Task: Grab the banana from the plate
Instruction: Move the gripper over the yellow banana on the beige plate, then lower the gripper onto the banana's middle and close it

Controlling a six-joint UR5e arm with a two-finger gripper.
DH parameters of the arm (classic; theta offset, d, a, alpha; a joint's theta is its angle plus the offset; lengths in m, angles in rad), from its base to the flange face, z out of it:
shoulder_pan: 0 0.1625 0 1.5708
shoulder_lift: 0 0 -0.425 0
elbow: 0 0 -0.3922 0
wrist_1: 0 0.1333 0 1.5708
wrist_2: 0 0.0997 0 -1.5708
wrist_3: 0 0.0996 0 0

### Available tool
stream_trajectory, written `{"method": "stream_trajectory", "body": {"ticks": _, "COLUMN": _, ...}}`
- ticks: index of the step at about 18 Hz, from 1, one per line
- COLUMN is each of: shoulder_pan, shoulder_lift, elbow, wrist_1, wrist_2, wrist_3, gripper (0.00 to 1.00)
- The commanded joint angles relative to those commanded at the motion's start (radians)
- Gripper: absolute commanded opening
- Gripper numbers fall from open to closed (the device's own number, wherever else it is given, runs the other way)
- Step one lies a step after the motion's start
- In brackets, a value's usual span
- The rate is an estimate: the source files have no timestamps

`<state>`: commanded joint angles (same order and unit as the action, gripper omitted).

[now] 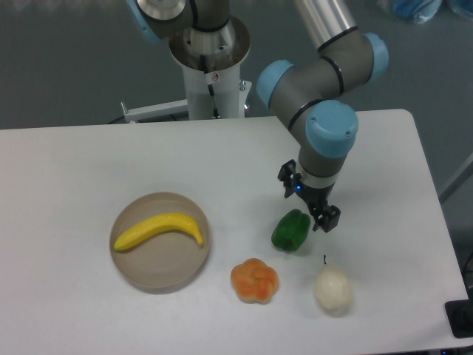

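Observation:
The bright yellow banana lies curved across the round beige-tan plate at the left of the table. My gripper hangs over the table to the right, just above the green pepper and far from the plate. Its two black fingers stand apart with nothing between them, so it is open and empty.
A green pepper sits right below the gripper. An orange pumpkin-like toy lies in front of it and a pale cream pear to its right. The robot base stands at the back edge of the table.

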<state>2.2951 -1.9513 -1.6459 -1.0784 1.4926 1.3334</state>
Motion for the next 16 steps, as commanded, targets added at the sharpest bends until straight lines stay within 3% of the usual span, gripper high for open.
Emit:
{"method": "stream_trajectory", "body": {"ticks": 4, "shoulder_pan": -0.135, "shoulder_lift": 0.009, "elbow": -0.008, "wrist_1": 0.002, "wrist_2": 0.001, "wrist_3": -0.127, "gripper": 1.00}}
{"method": "stream_trajectory", "body": {"ticks": 7, "shoulder_pan": -0.236, "shoulder_lift": 0.018, "elbow": -0.051, "wrist_1": 0.023, "wrist_2": 0.000, "wrist_3": -0.207, "gripper": 1.00}}
{"method": "stream_trajectory", "body": {"ticks": 11, "shoulder_pan": -0.316, "shoulder_lift": 0.048, "elbow": -0.147, "wrist_1": 0.098, "wrist_2": 0.000, "wrist_3": -0.224, "gripper": 1.00}}
{"method": "stream_trajectory", "body": {"ticks": 16, "shoulder_pan": -0.402, "shoulder_lift": 0.012, "elbow": -0.157, "wrist_1": 0.101, "wrist_2": 0.000, "wrist_3": -0.281, "gripper": 1.00}}
